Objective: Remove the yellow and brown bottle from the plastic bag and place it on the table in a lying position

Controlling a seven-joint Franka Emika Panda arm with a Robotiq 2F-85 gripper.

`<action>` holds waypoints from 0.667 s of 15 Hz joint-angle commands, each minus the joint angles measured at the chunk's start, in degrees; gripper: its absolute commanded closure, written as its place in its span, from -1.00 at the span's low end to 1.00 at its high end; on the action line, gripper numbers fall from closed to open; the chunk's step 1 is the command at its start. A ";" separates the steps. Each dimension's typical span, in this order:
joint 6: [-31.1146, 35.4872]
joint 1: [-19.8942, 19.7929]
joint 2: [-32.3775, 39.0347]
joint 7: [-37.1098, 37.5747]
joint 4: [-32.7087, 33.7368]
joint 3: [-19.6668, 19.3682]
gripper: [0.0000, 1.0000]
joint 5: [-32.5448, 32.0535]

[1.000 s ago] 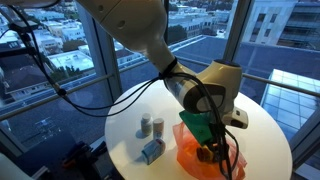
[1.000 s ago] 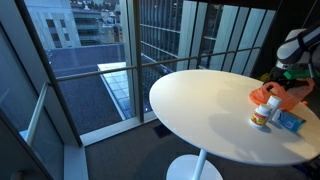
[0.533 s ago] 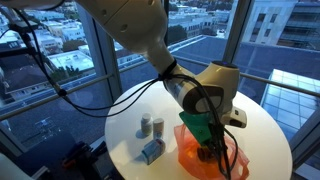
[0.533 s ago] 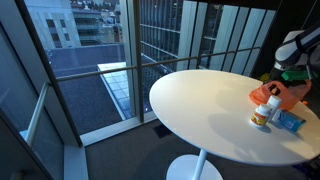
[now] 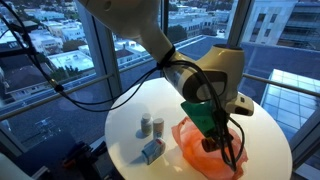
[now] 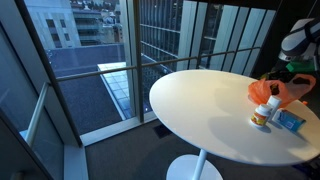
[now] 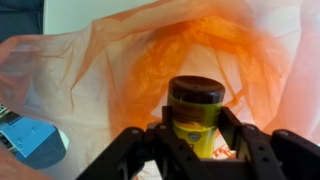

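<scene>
In the wrist view the yellow bottle with a brown lid (image 7: 196, 105) is held on its side inside the open orange plastic bag (image 7: 110, 70). My gripper (image 7: 196, 128) is shut on the bottle's yellow body, one black finger (image 7: 160, 135) on each side. In both exterior views the bag (image 5: 192, 150) (image 6: 270, 91) lies on the round white table (image 5: 260, 130) (image 6: 200, 110). The gripper (image 5: 215, 137) reaches down into the bag, and the bottle is hidden there.
Two small white bottles (image 5: 151, 126) (image 6: 261, 115) and a blue box (image 5: 152, 150) (image 6: 290, 121) (image 7: 30, 138) sit on the table beside the bag. Glass walls and a railing (image 6: 150, 60) surround the table.
The jaws have closed from open onto the bottle. The arm has risen a little over the bag.
</scene>
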 commanded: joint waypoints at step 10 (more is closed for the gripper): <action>-11.83 0.46 -9.97 -6.57 -3.72 -0.83 0.50 -3.14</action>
